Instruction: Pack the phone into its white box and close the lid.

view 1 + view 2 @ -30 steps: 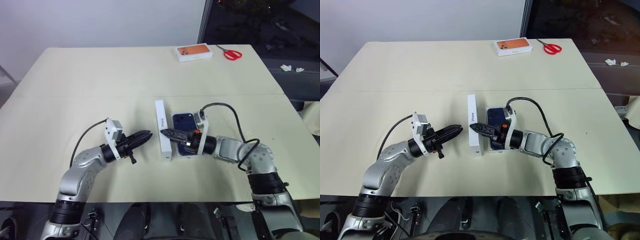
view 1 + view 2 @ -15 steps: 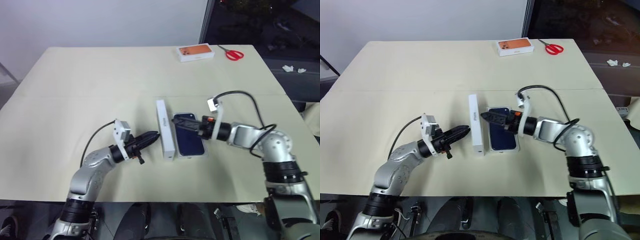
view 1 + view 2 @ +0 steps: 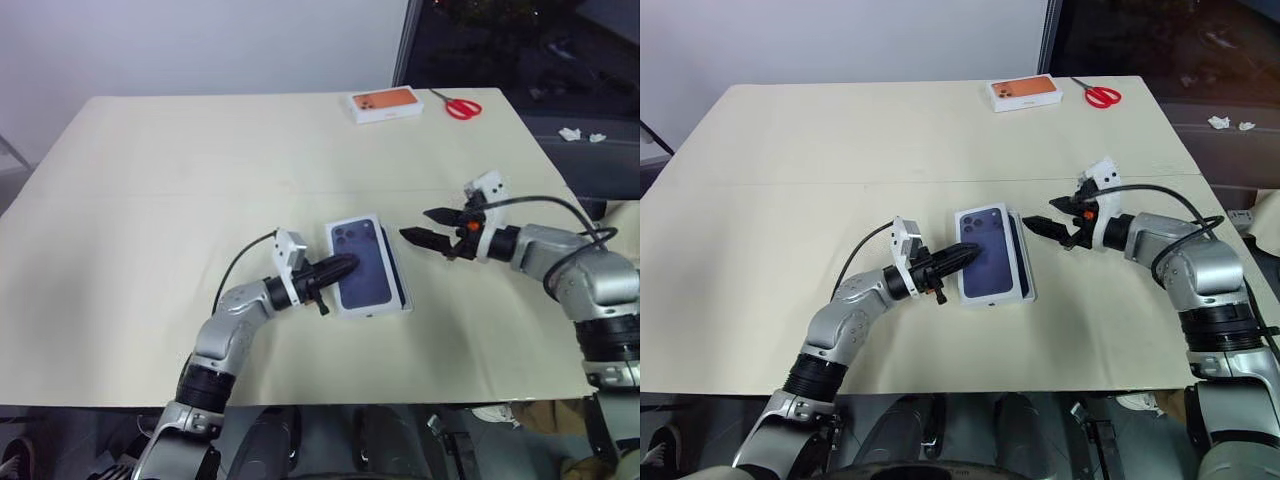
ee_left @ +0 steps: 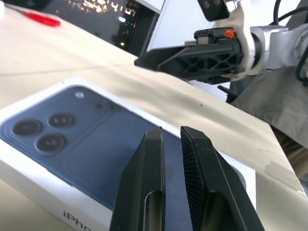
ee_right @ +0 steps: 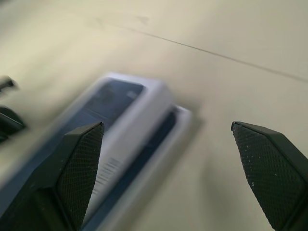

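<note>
Lid on tray, centre frame.
White cardboard lid (image 3: 366, 268) with printed blue phone covers white box (image 3: 1026, 262); left tool (image 3: 347, 264) clenched atop lid, right tool (image 3: 413, 226) released beside.

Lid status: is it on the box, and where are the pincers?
Lid lies printed-side up over white box, skewed, not seated. Left pincer shut, tips on lid. Right pincer open, clear.

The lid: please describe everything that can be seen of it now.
The lid is a shallow white cardboard top with a dark blue phone and three camera lenses printed on it. It lies print up over the white box, shifted sideways, so the box's edge shows at the right. The shut left gripper rests on its left part; the open right gripper is apart from it.
</note>
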Available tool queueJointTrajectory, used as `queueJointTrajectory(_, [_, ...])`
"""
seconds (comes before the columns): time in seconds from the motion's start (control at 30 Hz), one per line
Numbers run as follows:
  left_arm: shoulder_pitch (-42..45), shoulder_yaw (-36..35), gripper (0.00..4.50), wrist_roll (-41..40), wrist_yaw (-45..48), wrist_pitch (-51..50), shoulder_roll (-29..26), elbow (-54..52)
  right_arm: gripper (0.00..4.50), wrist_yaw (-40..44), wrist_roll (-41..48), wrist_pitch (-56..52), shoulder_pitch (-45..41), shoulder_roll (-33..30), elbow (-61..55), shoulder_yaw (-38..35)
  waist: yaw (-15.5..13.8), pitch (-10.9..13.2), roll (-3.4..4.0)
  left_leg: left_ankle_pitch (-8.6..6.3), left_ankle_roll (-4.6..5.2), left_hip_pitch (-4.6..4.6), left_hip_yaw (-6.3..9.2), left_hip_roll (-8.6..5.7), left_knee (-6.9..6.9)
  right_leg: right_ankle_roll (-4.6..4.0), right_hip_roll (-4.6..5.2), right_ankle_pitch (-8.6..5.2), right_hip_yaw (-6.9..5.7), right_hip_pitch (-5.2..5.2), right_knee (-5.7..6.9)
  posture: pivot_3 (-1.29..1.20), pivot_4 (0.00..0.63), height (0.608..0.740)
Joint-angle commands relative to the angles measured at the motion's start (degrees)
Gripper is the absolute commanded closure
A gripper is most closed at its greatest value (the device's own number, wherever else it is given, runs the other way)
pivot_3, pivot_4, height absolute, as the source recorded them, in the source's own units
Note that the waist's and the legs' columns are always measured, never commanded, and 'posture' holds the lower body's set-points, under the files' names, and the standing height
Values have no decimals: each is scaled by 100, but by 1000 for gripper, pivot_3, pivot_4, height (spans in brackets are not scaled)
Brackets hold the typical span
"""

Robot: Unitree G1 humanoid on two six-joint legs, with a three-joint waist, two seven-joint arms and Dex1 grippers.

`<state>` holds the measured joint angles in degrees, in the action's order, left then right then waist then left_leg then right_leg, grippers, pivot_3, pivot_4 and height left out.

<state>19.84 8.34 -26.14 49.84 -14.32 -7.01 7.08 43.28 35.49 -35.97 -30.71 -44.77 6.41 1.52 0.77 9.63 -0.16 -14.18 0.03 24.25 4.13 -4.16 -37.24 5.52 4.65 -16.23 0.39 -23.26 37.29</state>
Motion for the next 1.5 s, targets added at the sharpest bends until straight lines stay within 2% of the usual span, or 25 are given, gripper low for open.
queueJointTrajectory(0.03, [62, -83, 3836, -46, -15, 44, -6, -289, 911, 193, -112, 305, -95, 186, -235, -247, -6, 0, -1, 0, 0, 0, 1, 0, -1, 0, 0, 0, 4, 0, 0, 0, 150, 740])
queueJointTrajectory(0.13, [-11, -232, 3836, -139, -23, -100, -195, -585, 2404, 463, -669, 798, 166, 132, -417, 59, -19, 0, -1, 1, -1, 0, 1, 0, -1, 0, 2, 0, 7, 0, -1, 0, 150, 740])
queueJointTrajectory(0.27, [-211, -366, 3836, -171, -32, -300, -572, -919, 4447, 533, -948, 1003, 322, 254, -525, 96, -23, -1, 0, 1, -2, 0, 1, -2, -2, 0, 4, 0, 10, 0, -1, 0, 150, 740])
queueJointTrajectory(0.47, [-614, -434, 3836, 137, -172, -368, -1143, -978, 4447, 269, -1531, 1481, 615, 531, -750, 162, -17, -1, 1, 3, -7, -9, 1, -1, 7, -1, 2, 0, 17, -2, 0, 0, 150, 740])
queueJointTrajectory(0.7, [-402, -147, 3836, 207, -408, -541, -728, -614, 4447, -8, -2071, 1787, 924, 615, -914, 142, -151, -1, 0, 7, -14, -9, -2, -7, 2, -1, 7, 0, 20, 2, 0, 0, 150, 740])
queueJointTrajectory(1.03, [144, 170, 3836, 513, -257, -367, -277, 296, 4447, 7, -2257, 1781, 1038, 630, -1204, 126, -141, -2, 0, 18, -32, -19, -6, -5, 5, -1, 2, 0, 21, 7, 4, 0, 150, 740])
queueJointTrajectory(1.5, [374, -114, 3836, 137, -330, -636, 147, -15, 4447, 157, -2517, 1876, 1233, 561, -1155, 79, -145, -2, -2, 18, -33, -20, -7, -6, 1, 0, 2, 0, 22, 10, 5, 0, 150, 740])
